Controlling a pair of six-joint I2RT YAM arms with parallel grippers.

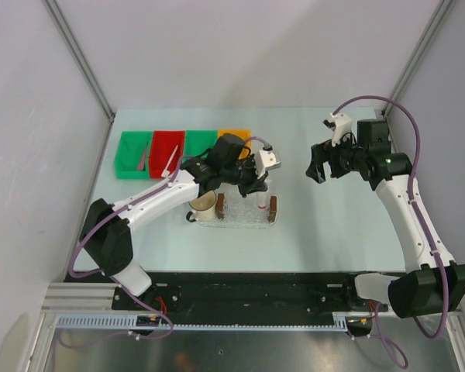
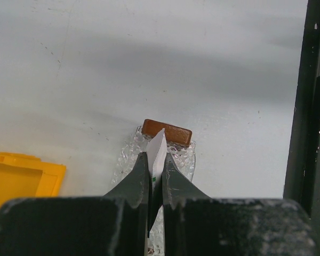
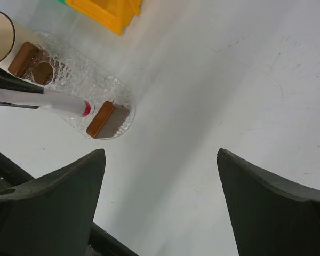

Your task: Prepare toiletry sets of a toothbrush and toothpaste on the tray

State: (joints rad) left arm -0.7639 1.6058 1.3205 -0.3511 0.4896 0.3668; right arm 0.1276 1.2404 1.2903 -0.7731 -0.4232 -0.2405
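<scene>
- Toothpaste (image 3: pixel 58 100) is what we find pinched in the left gripper (image 2: pixel 157 160). It is a pale tube with a red band at its cap end, and its flat end pokes out between the closed fingers (image 2: pixel 138 178).
- We see the tube held over the tray (image 3: pixel 80 80), its cap end pointing toward the brown block (image 3: pixel 108 119) at one short end. We cannot tell whether the tube touches the clear, bubbly surface.
- At the tray's other short end we make out a second brown piece, with a cream cup (image 1: pixel 203 208) just beside it.
- We spot the toothbrush (image 1: pixel 169 163), slim and white, lying slanted in the red bin (image 1: pixel 178 138). It is well apart from the tray, and neither arm holds it.
- An orange bin (image 2: pixel 21 178) sits near the tray, on its far side in the top view.
- We find the right gripper (image 3: pixel 160 186) hanging above the table (image 1: pixel 333 225), off to the right of the tray. Its jaws are spread wide and hold nothing.
</scene>
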